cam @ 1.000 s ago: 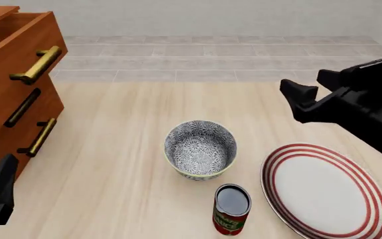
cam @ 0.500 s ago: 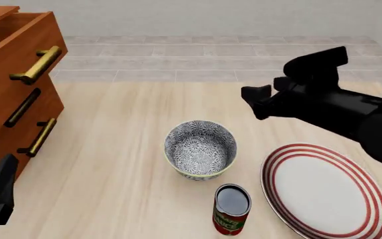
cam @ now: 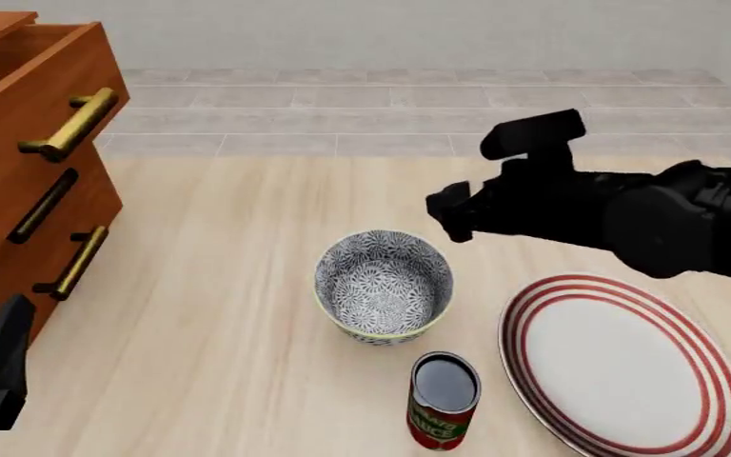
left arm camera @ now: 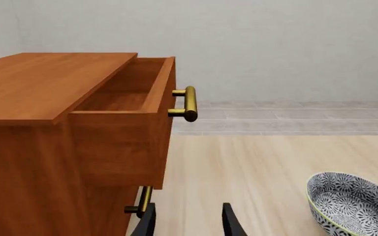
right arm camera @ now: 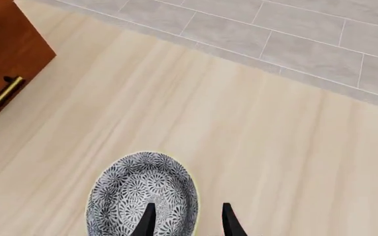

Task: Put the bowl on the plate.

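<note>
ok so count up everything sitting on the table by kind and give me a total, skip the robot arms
Bowl: 1
Plate: 1
Tin can: 1
Wooden drawer cabinet: 1
Total: 4
</note>
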Robot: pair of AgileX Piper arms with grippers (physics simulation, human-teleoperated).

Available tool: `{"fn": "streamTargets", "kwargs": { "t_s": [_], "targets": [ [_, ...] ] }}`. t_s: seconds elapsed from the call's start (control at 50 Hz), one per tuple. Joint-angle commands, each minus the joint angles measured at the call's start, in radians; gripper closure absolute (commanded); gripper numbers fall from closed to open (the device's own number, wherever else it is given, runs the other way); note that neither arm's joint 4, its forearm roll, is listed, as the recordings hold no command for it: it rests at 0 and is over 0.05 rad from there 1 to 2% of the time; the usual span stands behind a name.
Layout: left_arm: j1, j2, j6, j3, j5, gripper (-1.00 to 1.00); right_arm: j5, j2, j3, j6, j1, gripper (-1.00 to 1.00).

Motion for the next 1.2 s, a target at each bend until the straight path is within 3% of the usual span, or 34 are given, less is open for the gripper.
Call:
{"fn": "streamTargets", "kwargs": {
  "t_s": [0.02,0.12,1.2],
  "targets": [
    [0.000,0.000,0.000,0.000,0.000,-1.00,0.047,0.096,-0.066,-0.010,-0.013,-1.00],
    [0.000,0.000,0.000,0.000,0.000,-1.00,0.066,0.146,-0.102,-0.043,-0.042,-1.00],
    [0.000,0.000,0.000,0.000,0.000,-1.00,-0.014,0.320,-0.077,0.013,-0.002,-1.00]
  ]
}}
